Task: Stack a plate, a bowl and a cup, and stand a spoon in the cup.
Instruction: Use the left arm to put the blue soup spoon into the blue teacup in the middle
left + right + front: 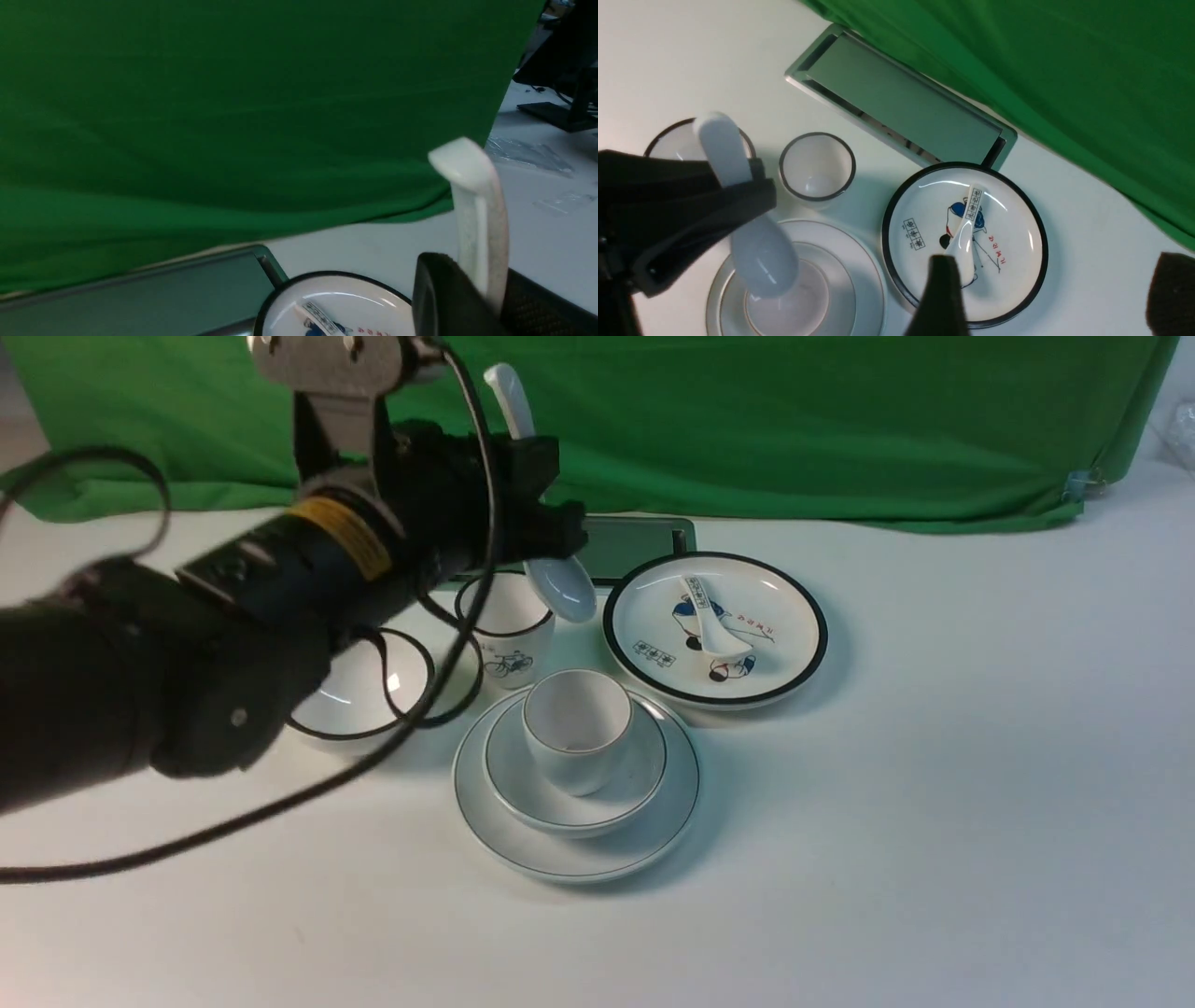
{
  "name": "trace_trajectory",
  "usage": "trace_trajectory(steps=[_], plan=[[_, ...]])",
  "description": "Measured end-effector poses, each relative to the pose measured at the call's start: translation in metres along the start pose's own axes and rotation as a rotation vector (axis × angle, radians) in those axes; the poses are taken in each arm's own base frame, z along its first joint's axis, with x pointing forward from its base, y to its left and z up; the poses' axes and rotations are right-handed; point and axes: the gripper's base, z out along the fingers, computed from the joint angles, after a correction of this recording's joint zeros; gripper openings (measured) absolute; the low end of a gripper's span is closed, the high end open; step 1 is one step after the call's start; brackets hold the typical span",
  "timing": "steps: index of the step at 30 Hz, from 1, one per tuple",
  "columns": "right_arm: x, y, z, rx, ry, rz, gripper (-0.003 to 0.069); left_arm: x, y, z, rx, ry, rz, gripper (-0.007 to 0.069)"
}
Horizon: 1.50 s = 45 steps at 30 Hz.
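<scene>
Left gripper [541, 493] pinches the spoon [563, 586] by its handle, scoop down, upper left of centre in the front view. The cup [576, 721] sits lower centre, in the bowl [639, 775] on the plate [579, 859]. Best to bring the scoop over the cup's mouth, lower gently, and release once the handle leans on the rim

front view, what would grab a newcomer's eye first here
The big black left gripper at upper left, holding the white spoon in the air, scoop down. At centre sits the stack: cup in bowl on plate. Right of that and farther back, a black-rimmed picture plate carries a second spoon.
</scene>
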Motion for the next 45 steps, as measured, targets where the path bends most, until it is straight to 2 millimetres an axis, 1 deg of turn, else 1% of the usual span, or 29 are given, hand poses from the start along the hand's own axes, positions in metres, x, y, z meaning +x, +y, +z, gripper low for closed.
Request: trace_trajectory(steps=[1, 4, 6, 8, 14, 18, 25, 31, 33, 34, 35, 37, 38, 39, 40, 41, 43, 44, 45], plan=[[0.0, 0.0, 0.0, 0.0, 0.0, 0.002, 0.0573, 0.01, 0.001, 0.006, 0.012, -0.024, 0.035, 0.0036], [0.0, 0.0, 0.0, 0.0, 0.0, 0.002, 0.0573, 0.025, 0.0, 0.013, 0.041, -0.017, 0.094, 0.0036], [0.0, 0.0, 0.0, 0.0, 0.0, 0.002, 0.0573, 0.033, 0.0, 0.015, 0.049, 0.004, 0.114, 0.0036], [0.0, 0.0, 0.0, 0.0, 0.0, 0.002, 0.0573, 0.037, 0.0, 0.014, 0.054, 0.011, 0.13, 0.0036], [0.0, 0.0, 0.0, 0.0, 0.0, 0.002, 0.0573, 0.055, 0.001, 0.009, 0.072, 0.038, 0.201, 0.0036], [0.0, 0.0, 0.0, 0.0, 0.0, 0.004, 0.0573, 0.064, -0.002, 0.012, 0.115, 0.017, 0.225, 0.0036], [0.0, 0.0, 0.0, 0.0, 0.0, 0.006, 0.0573, 0.081, 0.0, 0.017, 0.128, 0.062, 0.273, 0.0036], [0.0, 0.0, 0.0, 0.0, 0.0, 0.007, 0.0573, 0.09, 0.001, 0.02, 0.128, 0.092, 0.288, 0.0051], [0.0, 0.0, 0.0, 0.0, 0.0, 0.007, 0.0573, 0.094, 0.001, 0.02, 0.132, 0.108, 0.292, 0.0076], [0.0, 0.0, 0.0, 0.0, 0.0, 0.007, 0.0573, 0.094, 0.001, 0.021, 0.133, 0.11, 0.293, 0.0101], [0.0, 0.0, 0.0, 0.0, 0.0, 0.007, 0.0573, 0.094, 0.001, 0.021, 0.133, 0.11, 0.293, 0.0106], [0.0, 0.0, 0.0, 0.0, 0.0, 0.007, 0.0573, 0.095, 0.001, 0.021, 0.137, 0.108, 0.296, 0.0178], [0.0, 0.0, 0.0, 0.0, 0.0, 0.007, 0.0573, 0.095, 0.001, 0.021, 0.138, 0.108, 0.297, 0.0185], [0.0, 0.0, 0.0, 0.0, 0.0, 0.007, 0.0573, 0.092, 0.0, 0.02, 0.141, 0.099, 0.303, 0.0255], [0.0, 0.0, 0.0, 0.0, 0.0, 0.007, 0.0573, 0.092, 0.0, 0.02, 0.141, 0.1, 0.304, 0.0262], [0.0, 0.0, 0.0, 0.0, 0.0, 0.006, 0.0573, 0.087, 0.0, 0.017, 0.139, 0.106, 0.31, 0.0316], [0.0, 0.0, 0.0, 0.002, -0.001, 0.001, 0.0573, 0.081, -0.001, 0.014, 0.132, 0.111, 0.314, 0.0353], [0.0, -0.002, -0.005, 0.017, -0.008, -0.015, 0.0571, 0.069, -0.001, 0.007, 0.113, 0.143, 0.325, 0.0394], [0.0, -0.002, -0.005, 0.02, -0.008, -0.017, 0.0571, 0.066, -0.001, 0.006, 0.113, 0.135, 0.325, 0.0397]])
